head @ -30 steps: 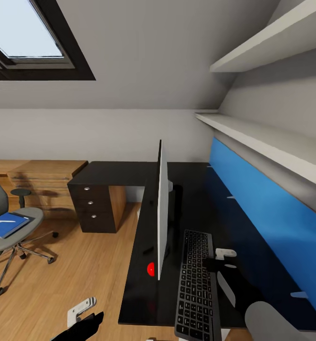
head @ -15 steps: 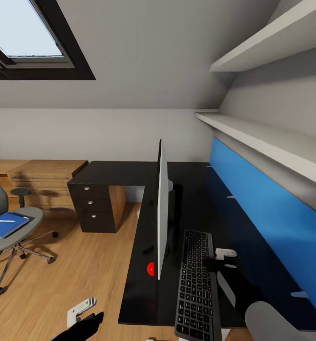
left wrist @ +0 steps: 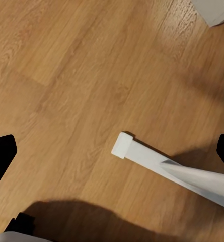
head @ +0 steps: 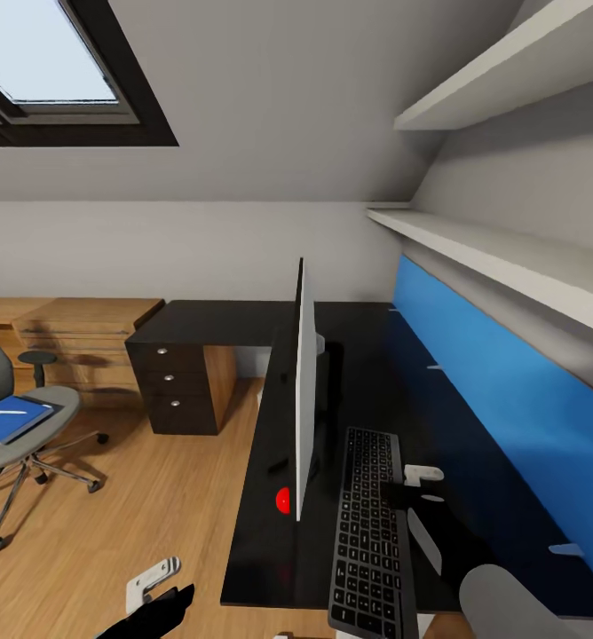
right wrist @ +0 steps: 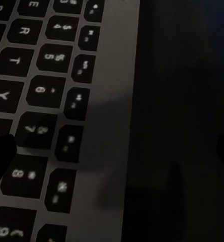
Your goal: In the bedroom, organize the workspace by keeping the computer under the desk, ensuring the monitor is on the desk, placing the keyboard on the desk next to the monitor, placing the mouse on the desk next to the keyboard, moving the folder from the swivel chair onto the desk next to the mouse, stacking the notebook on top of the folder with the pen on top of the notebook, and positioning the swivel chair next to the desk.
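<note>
One keyboard (head: 366, 531) lay flat on the desk (head: 243, 524) beside the monitor (head: 304, 399). My right gripper (head: 421, 486) sat at its edge, jaws apart, holding nothing. I should lift away slowly and not bump it

On the worktop (head: 367, 390) the monitor (head: 304, 390) stands edge-on, with the keyboard (head: 366, 532) lying just beside it on its right. The right tool (head: 418, 486) sits at the keyboard's right edge. Well apart to the left, on the floor (head: 154, 497), stands the swivel chair (head: 12, 435); the notebook (head: 12, 417) lies on its seat, the pen (head: 9, 413) on top.
</note>
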Tool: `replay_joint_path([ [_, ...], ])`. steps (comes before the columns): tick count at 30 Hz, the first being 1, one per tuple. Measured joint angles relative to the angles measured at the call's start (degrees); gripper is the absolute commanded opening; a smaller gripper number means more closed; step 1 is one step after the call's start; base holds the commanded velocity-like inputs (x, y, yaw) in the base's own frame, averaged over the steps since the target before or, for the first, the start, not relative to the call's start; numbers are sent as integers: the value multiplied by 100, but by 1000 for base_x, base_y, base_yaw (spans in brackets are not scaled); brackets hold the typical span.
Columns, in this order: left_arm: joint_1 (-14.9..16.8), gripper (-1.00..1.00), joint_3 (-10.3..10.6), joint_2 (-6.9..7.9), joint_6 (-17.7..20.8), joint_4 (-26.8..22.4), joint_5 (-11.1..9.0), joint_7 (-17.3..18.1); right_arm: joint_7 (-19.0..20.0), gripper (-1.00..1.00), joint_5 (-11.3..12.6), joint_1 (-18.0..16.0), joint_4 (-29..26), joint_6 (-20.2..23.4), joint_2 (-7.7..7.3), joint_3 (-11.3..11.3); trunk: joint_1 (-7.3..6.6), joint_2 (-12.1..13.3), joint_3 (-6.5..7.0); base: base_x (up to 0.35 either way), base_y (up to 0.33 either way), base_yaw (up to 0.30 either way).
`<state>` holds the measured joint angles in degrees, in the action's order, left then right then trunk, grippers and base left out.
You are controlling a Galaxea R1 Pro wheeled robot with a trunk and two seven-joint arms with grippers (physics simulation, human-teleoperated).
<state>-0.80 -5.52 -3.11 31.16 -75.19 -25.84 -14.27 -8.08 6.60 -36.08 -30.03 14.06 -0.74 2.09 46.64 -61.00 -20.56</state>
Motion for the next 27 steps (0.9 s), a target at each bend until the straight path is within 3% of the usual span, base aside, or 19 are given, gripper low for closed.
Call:
replay_joint_path([
  [3, 0, 100, -41, 5, 6, 7, 0, 13, 0, 100, 2, 0, 0, 0, 0, -4, 0, 0, 0, 0, 0, 0],
  [10, 0, 100, -392, 15, 9, 21, -3, 73, 0, 100, -9, 1, 0, -2, 0, -2, 0, 0, 0, 0, 0, 0],
  [27, 0, 100, -454, 23, 0, 16, -12, 82, 5, 100, -33, 1, -7, 0, -1, -6, 0, 0, 0, -68, 0, 0],
])
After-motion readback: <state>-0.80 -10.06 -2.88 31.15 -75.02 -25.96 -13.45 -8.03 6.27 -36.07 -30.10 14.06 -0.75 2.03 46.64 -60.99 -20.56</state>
